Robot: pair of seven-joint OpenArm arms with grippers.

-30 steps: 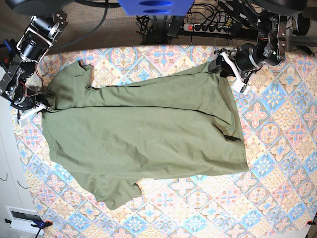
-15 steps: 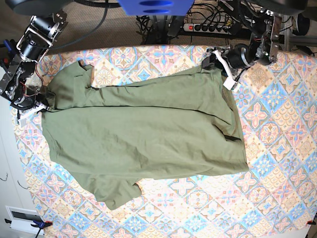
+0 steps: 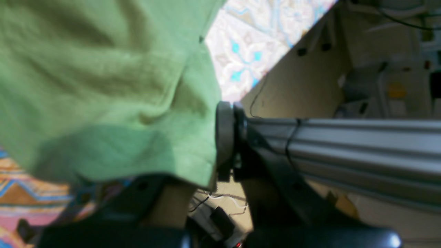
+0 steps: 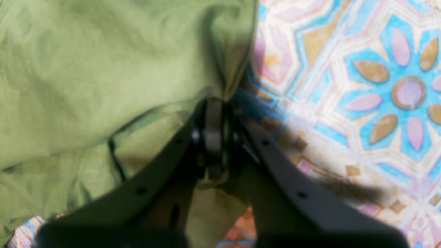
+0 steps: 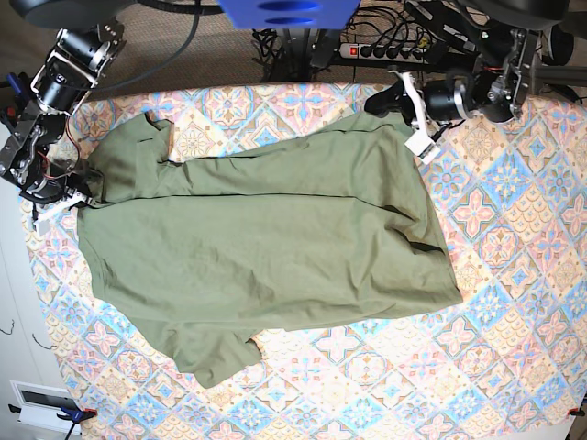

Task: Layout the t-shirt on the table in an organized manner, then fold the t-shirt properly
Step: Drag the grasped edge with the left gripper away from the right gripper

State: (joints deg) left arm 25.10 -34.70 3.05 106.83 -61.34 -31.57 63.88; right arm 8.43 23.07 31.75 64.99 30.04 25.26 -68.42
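Note:
The olive-green t-shirt (image 5: 266,238) lies spread across the patterned table (image 5: 514,275), with a sleeve bunched at the near left. My left gripper (image 5: 406,115) is at the shirt's far right corner. In the left wrist view that gripper (image 3: 230,137) is shut, with the hem of the t-shirt (image 3: 103,86) pinched at its pads over the table (image 3: 241,58) edge. My right gripper (image 5: 81,197) sits at the shirt's left edge. The right wrist view shows it (image 4: 214,120) shut on a gathered fold of the t-shirt (image 4: 103,69), low over the table (image 4: 344,86).
A power strip with cables (image 5: 385,50) and a blue mount (image 5: 289,11) lie beyond the table's far edge. An aluminium rail (image 3: 361,144) runs close beside the left gripper. The floor and a white unit (image 5: 37,403) border the table's left side.
My left gripper moved up and left onto the shirt's far right corner and shut on it, tugging that corner slightly. The right arm has not moved.

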